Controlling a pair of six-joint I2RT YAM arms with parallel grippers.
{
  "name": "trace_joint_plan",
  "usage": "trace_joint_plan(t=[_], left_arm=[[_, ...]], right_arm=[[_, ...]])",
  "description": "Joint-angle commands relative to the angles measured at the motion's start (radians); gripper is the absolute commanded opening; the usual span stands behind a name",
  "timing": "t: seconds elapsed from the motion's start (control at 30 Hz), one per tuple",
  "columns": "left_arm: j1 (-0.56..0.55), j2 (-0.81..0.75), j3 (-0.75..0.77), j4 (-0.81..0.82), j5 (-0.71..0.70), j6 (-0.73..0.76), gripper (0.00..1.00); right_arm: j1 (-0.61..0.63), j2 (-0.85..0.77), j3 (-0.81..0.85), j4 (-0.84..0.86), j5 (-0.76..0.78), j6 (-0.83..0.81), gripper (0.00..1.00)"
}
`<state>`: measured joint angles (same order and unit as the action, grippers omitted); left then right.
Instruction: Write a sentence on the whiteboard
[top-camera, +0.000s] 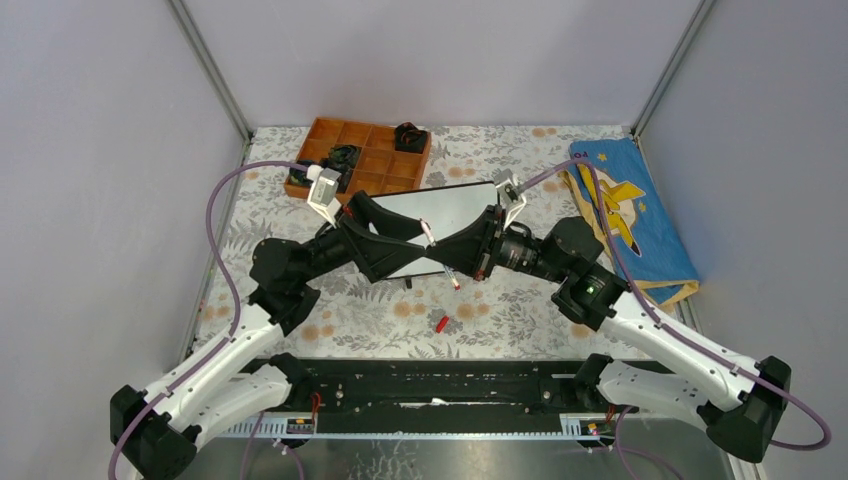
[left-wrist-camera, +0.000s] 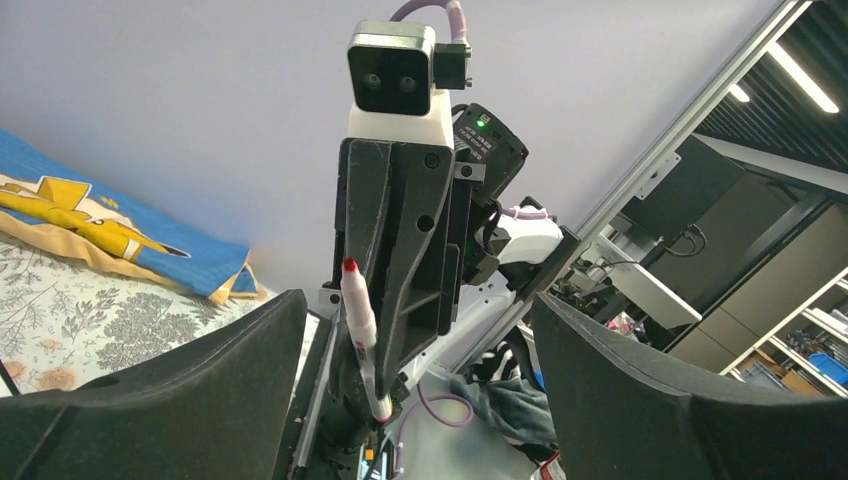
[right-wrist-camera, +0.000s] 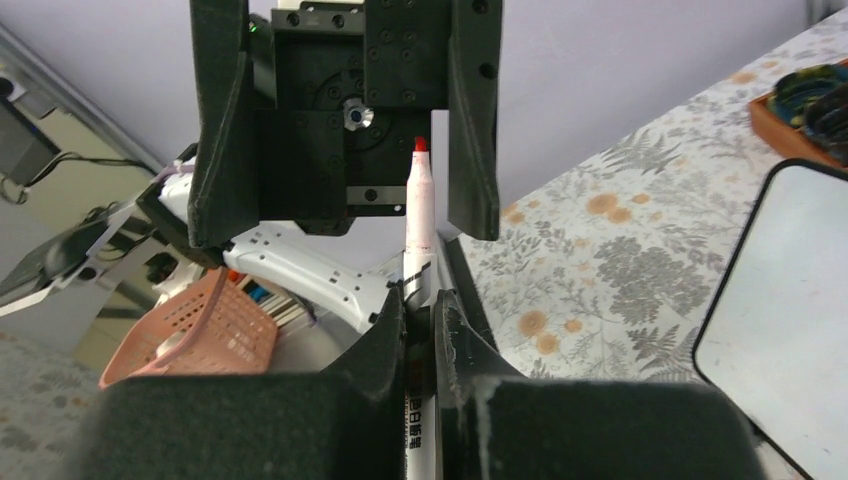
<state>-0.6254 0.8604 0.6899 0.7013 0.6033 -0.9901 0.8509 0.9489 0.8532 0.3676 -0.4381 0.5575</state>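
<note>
The whiteboard (top-camera: 455, 205) lies mid-table, its black-framed corner also in the right wrist view (right-wrist-camera: 790, 300). The sentence is out of view; the parts of the board that show are plain white. A white marker (top-camera: 441, 258) with a bare red tip (right-wrist-camera: 421, 146) is held above the board's near edge, with my right gripper (top-camera: 470, 258) shut on its barrel (right-wrist-camera: 419, 250). My left gripper (top-camera: 405, 240) faces it with its jaws wide open. In the left wrist view the marker (left-wrist-camera: 360, 330) stands between its two fingers (left-wrist-camera: 150, 400), touching neither.
An orange compartment tray (top-camera: 365, 160) with dark items sits behind the board. A blue cloth (top-camera: 630, 215) lies at the right. A small red cap (top-camera: 441, 323) rests on the floral tablecloth near the front. A pink basket (right-wrist-camera: 190, 335) stands beyond the table edge.
</note>
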Motion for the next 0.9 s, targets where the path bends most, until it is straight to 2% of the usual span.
trace_joint_plan(t=[0.0,0.17,0.47,0.73,0.87], left_arm=[[0.008,-0.01,0.035,0.007,0.029,0.013,0.88],[0.008,-0.006,0.04,0.001,0.029,0.013,0.83],[0.007,-0.006,0.028,0.025,0.033,-0.002,0.49],[0.007,-0.01,0.014,0.026,0.038,-0.008,0.46],[0.006,-0.01,0.008,0.028,0.048,-0.011,0.39]], right_arm=[[0.026,0.019,0.062,0.103,-0.088,0.036,0.0],[0.044,0.034,0.073,0.101,-0.105,0.03,0.0],[0.054,0.034,0.066,0.103,-0.09,0.028,0.0],[0.057,0.035,0.062,0.105,-0.069,0.027,0.0],[0.056,0.039,0.06,0.104,-0.061,0.025,0.0]])
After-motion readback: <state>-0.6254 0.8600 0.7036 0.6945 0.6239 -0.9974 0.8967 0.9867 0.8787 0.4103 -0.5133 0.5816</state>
